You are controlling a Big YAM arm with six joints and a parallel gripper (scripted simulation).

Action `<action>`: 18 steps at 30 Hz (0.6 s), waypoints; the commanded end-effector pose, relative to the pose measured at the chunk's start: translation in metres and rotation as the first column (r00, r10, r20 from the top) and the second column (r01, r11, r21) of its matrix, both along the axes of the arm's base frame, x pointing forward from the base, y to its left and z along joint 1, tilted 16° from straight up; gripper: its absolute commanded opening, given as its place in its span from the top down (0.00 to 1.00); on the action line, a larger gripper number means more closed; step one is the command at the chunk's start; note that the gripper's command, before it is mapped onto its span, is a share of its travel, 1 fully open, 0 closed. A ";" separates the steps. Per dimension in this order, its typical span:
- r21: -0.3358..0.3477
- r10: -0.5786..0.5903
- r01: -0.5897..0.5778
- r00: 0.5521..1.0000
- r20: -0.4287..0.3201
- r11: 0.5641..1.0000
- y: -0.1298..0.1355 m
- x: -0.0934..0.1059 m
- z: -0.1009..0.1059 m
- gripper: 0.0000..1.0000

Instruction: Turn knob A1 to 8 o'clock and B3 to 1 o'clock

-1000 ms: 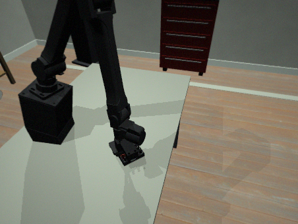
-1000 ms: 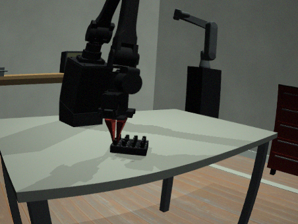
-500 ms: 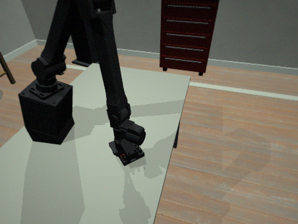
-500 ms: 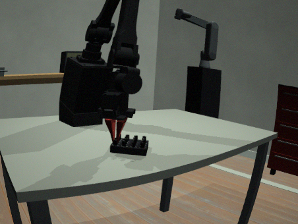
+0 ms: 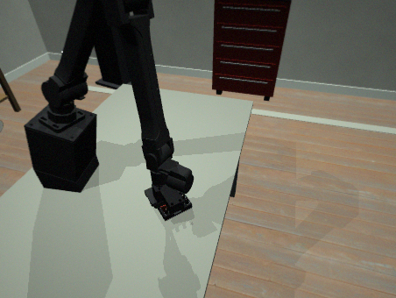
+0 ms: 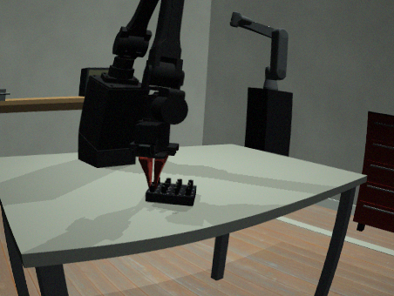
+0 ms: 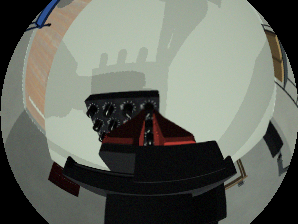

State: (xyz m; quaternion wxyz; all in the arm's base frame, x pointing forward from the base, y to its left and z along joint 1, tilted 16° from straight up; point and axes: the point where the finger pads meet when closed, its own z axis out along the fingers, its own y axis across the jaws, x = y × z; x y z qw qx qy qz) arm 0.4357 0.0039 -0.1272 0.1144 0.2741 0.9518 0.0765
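One small, stiff corner knob [image 6: 153,187] [image 7: 148,106], which the hand [image 6: 153,185] [image 7: 149,113] appears clamped on, should twist best gripped squarely by its sides, while the light box [image 6: 170,199] [image 7: 123,95] beneath, on the surface [image 5: 131,109] [image 6: 244,196] [image 7: 210,75], may slide.

high oblique top, side exterior, close wrist
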 end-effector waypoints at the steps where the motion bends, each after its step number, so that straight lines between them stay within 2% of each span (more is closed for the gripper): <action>1: -0.012 0.038 -0.038 0.999 0.029 0.999 0.003 0.012 0.004 0.92; 8: -0.024 0.080 -0.079 0.996 0.032 0.997 0.003 0.012 0.004 0.92; 18: -0.064 0.213 -0.210 0.976 0.038 0.976 0.003 0.012 0.004 0.92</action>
